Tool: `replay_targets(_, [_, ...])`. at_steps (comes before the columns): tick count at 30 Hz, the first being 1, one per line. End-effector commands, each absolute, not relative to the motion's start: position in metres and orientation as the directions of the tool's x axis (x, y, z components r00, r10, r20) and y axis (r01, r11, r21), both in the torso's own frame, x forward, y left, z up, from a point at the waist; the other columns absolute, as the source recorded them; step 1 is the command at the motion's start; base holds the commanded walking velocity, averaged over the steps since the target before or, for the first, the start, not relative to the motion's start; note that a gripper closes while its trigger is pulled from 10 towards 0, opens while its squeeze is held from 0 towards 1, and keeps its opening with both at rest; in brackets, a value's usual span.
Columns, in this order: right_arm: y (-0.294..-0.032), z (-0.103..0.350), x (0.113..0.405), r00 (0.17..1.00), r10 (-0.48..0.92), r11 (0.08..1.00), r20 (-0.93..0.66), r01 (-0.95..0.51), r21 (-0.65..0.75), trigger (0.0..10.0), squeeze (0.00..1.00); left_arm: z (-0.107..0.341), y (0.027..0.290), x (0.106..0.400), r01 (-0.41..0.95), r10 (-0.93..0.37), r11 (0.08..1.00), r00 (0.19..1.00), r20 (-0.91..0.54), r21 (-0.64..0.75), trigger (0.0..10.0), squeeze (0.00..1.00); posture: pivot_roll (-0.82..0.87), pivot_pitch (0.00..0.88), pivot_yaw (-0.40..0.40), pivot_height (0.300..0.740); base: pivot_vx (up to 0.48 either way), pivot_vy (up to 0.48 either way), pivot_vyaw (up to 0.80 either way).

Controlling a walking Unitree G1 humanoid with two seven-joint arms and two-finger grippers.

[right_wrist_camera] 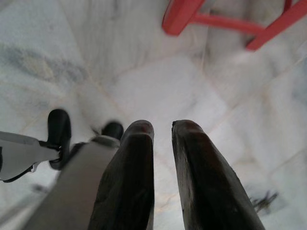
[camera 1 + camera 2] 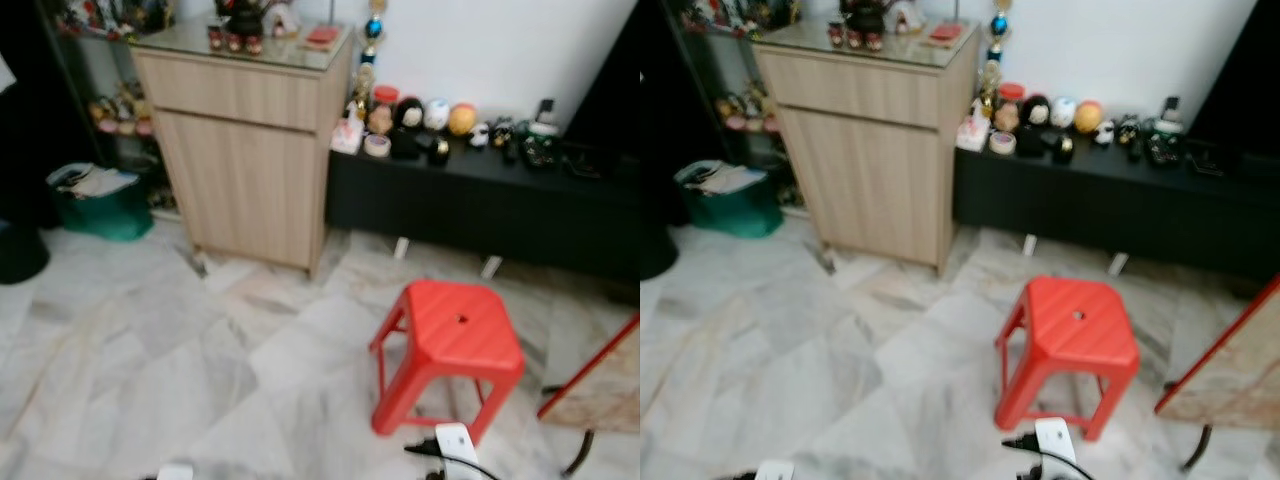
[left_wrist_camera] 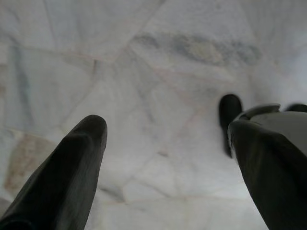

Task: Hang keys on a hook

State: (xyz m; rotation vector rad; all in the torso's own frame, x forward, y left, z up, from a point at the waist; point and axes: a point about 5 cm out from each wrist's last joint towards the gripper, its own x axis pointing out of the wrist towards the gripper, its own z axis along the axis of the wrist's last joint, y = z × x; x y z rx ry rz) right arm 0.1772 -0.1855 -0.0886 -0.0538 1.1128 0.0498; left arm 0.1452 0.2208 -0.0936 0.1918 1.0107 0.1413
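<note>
My left gripper hangs over the pale marble floor with its two black fingers spread wide and nothing between them. My right gripper also points down at the floor, close to a leg of the red plastic stool. Its fingers stand almost together with a thin gap, and I see nothing held in them. In the left eye view the white wrist parts of both arms peek in at the bottom edge.
A light wooden cabinet stands ahead on the left. A low black bench with small figurines runs along the wall. The red stool is just ahead on my right, a red-framed board beside it. A green bin sits far left.
</note>
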Motion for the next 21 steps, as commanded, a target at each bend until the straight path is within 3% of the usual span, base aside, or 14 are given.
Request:
replay_targets(1, [-0.1915,-0.0893,0.174,0.429,-0.002,0.998,-0.903,-0.056,-0.029,10.0,0.0,-0.0948,0.2129,0.1463,-0.01,0.188,0.977,0.524,-0.831,0.214,10.0,0.0,-0.02,0.0,-0.058,0.74,0.0,0.48,0.0])
replay_targets(13, [-0.192,-0.0892,0.1741,0.43,-0.004,0.998,-0.903,-0.056,-0.031,10.0,0.0,-0.0959,0.2064,0.1472,-0.006,0.178,0.979,0.517,-0.837,0.205,10.0,0.0,-0.02,0.0,-0.06,0.74,0.0,0.48,0.0])
replay_targets(16, [-0.1924,-0.0887,0.175,0.435,-0.007,0.997,-0.9,-0.061,-0.037,10.0,0.0,-0.096,0.2105,0.1449,-0.008,0.181,0.978,0.514,-0.838,0.206,10.0,0.0,-0.01,0.0,-0.063,0.74,0.0,0.082,0.0])
replay_targets(21, [-0.1919,-0.0887,0.1752,0.431,0.002,0.997,-0.902,-0.068,-0.03,10.0,0.0,-0.0954,0.2159,0.1435,-0.014,0.185,0.978,0.515,-0.837,0.207,10.0,0.0,-0.01,0.0,-0.062,0.74,0.0,0.0,0.8])
